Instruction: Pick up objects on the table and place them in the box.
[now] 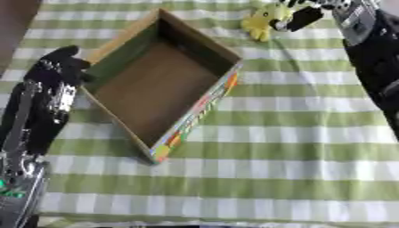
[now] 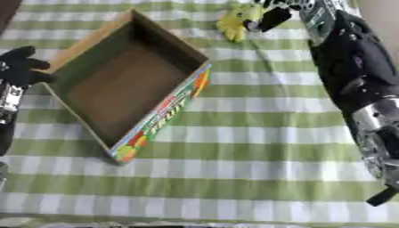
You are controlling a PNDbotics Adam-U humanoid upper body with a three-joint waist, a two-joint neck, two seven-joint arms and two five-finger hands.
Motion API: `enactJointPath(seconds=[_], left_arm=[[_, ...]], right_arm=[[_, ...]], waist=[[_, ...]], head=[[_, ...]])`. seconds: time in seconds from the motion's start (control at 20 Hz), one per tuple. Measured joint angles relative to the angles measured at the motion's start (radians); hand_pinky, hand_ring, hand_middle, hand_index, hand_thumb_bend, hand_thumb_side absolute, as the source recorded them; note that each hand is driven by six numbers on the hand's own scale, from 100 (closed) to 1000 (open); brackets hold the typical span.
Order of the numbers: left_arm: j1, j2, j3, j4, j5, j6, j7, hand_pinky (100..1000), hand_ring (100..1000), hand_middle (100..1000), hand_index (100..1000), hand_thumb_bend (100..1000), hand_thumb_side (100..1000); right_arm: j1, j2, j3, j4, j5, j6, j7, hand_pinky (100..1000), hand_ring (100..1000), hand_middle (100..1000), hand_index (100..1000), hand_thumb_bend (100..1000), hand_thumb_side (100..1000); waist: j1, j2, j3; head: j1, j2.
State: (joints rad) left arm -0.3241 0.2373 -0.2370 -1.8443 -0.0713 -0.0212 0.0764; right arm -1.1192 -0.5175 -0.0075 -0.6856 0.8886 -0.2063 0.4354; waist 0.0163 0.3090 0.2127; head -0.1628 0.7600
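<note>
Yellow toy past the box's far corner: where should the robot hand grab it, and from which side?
Judging by the views, take the yellow toy across its upper body, coming from the right and above. The right robot hand is already on that side, fingers on the toy. The toy lies flat on the cloth, and the box sits clear of it to the lower left.

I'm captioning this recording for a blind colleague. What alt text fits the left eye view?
The robot's right hand reaches in from the top right, its fingers at a yellow toy lying on a green-and-white checked tablecloth. An open, empty cardboard box sits left of centre, with the left hand resting by its left wall.
</note>
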Motion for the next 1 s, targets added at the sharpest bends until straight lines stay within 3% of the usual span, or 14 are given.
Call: enactJointPath(seconds=[0.55,1.0], left_arm=[[-0.001,0.0,0.0,0.0,0.001,0.003,-0.004,804,621,649,850,269,715],[-0.003,0.0,-0.001,-0.001,0.001,0.004,-0.006,805,620,650,851,265,717]], right_arm=[[0.011,-0.005,-0.007,0.025,0.011,0.004,0.004,861,799,827,957,296,382],[0.019,-0.006,-0.017,0.027,0.015,-0.001,-0.029,849,781,802,735,131,288]], waist=[[0.001,0.004,0.012],[0.003,0.004,0.015]], head=[[-0.007,0.0],[-0.007,0.0]])
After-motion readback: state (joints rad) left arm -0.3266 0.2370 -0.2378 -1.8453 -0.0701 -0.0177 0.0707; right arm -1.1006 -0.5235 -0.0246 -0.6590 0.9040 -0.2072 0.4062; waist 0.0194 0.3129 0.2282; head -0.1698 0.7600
